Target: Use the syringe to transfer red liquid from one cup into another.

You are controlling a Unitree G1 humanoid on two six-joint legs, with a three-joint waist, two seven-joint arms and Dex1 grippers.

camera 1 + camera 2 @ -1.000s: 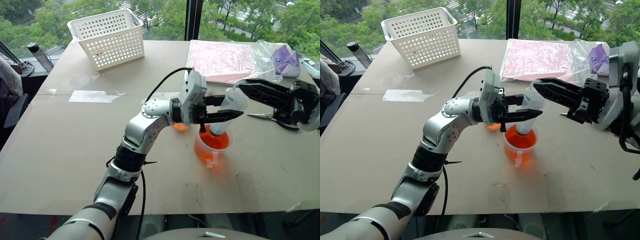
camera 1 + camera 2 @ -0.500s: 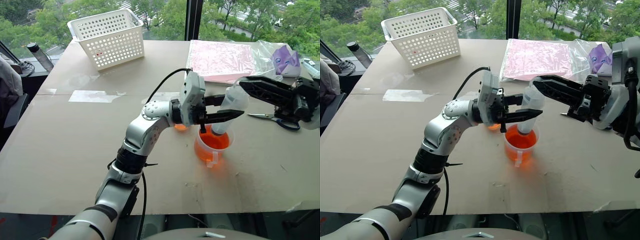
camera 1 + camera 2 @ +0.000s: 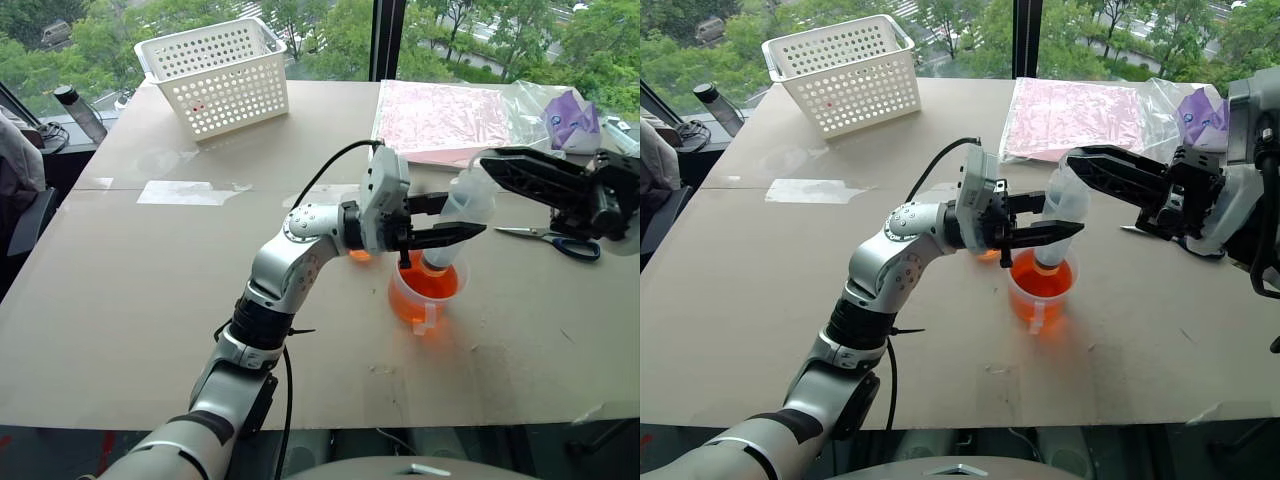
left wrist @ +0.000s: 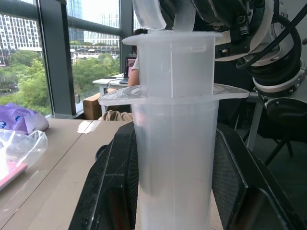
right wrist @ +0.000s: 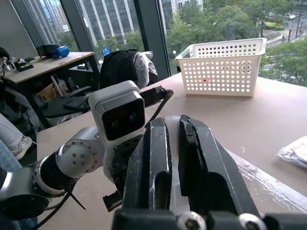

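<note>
Now, handled cup: large clear plastic measuring cup (image 3: 427,290), mid-desk, holds orange-red liquid (image 3: 432,283).
Syringe: whitish plastic barrel (image 3: 447,228) upright, tip dipped in.
Left gripper (image 3: 470,230): jaws clamped on barrel.
Right gripper (image 3: 490,160): jaws together on plunger top.
Small clear cup (image 3: 361,254): behind left wrist; contents unclear.
Stage: drawing; transfer still ahead.

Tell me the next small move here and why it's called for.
Probably the right gripper should let go of the plunger. The left gripper is shut on the syringe, held upright with its tip in the red liquid of the handled cup, and the plunger has already been drawn up a little.
</note>
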